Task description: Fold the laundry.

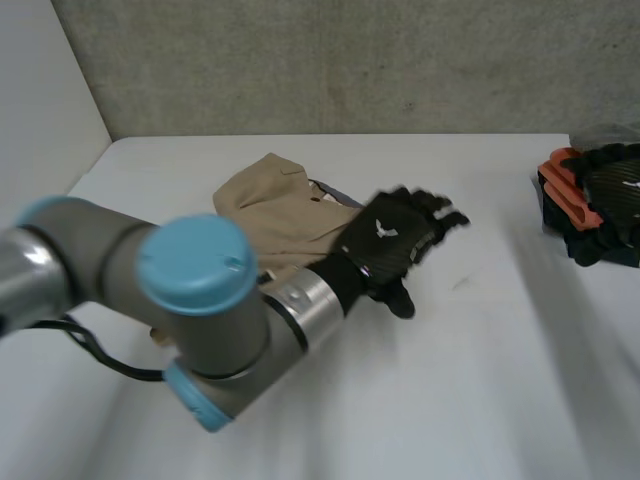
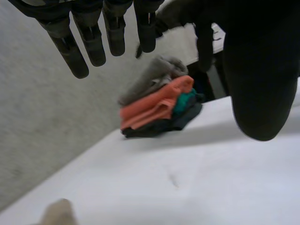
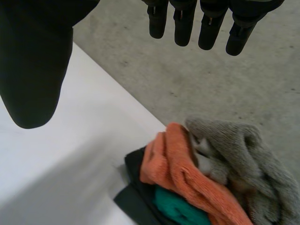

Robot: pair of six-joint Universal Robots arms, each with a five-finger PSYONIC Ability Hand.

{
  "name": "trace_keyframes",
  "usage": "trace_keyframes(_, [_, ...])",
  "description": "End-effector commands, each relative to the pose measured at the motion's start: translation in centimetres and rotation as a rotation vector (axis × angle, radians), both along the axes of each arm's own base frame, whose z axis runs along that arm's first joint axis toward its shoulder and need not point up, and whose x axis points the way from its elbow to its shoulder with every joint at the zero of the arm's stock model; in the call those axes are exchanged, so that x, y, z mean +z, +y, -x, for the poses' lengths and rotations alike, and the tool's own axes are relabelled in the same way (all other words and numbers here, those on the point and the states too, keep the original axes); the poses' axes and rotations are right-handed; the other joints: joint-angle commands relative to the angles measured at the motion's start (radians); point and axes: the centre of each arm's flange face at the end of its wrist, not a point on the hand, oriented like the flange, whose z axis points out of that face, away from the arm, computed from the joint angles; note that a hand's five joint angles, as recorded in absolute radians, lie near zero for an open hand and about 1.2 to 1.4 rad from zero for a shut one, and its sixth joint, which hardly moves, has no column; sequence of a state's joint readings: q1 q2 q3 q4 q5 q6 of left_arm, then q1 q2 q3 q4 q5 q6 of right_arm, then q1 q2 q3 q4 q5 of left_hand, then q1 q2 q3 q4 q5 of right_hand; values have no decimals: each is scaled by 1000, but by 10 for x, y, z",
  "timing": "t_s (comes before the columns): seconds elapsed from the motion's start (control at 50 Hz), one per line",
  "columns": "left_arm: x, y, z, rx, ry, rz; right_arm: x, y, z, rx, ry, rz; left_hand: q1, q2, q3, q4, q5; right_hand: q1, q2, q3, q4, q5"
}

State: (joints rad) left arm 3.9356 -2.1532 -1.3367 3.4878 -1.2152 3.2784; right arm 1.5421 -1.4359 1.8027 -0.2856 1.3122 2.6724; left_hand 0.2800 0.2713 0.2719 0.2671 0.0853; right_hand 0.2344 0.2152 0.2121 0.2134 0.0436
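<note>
White table [image 1: 470,380] in front of a rough grey wall [image 1: 350,60]. On the far half, left of the middle, a tan garment [image 1: 270,205]: plain beige cloth, lying flat and loosely folded, with a collar-like flap at the far end and a strip of darker lining showing along the right edge.

At the table's right edge, well apart from the tan garment, a pile of laundry [image 1: 590,205]: folded pieces stacked together. Uppermost, a fuzzy grey piece [image 3: 234,145] with a towelling look; beside and under it an orange piece [image 3: 178,164], thick and rolled over on itself; tucked lower, a teal piece [image 3: 180,206]; at the bottom, dark cloth [image 3: 133,197] lying on the table.

Left hand [image 1: 390,240], at the end of the left arm [image 1: 200,300], over the right edge of the tan garment, fingers straight and spread, thumb held apart, gripping nothing; contact with the cloth not clear. On the back of that hand, a small white emblem [image 1: 385,230], too small to read.

Right hand [image 3: 185,21] above the pile of laundry, fingers straight, thumb off to one side, holding nothing, clear of the cloth.
</note>
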Motion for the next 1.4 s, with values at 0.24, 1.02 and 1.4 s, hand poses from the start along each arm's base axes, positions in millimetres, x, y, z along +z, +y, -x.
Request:
trace_keyframes(0.24, [55, -70, -138, 726, 25, 68, 10, 11, -114, 500, -34, -37, 16, 24, 24, 29, 36, -60, -41, -38, -39, -44])
trace_keyframes(1.02, [3, -153, -132, 794, -237, 79, -45, -95, -200, 511, -48, 71, 1116, 1125, 1124, 1129, 1136, 1162, 1181, 1184, 1183, 1178])
trace_keyframes(1.4, [167, -60, -142, 727, 35, 297, 178, 18, -98, 312, -19, 198, 1116, 1125, 1124, 1129, 1136, 1162, 1181, 1184, 1183, 1178])
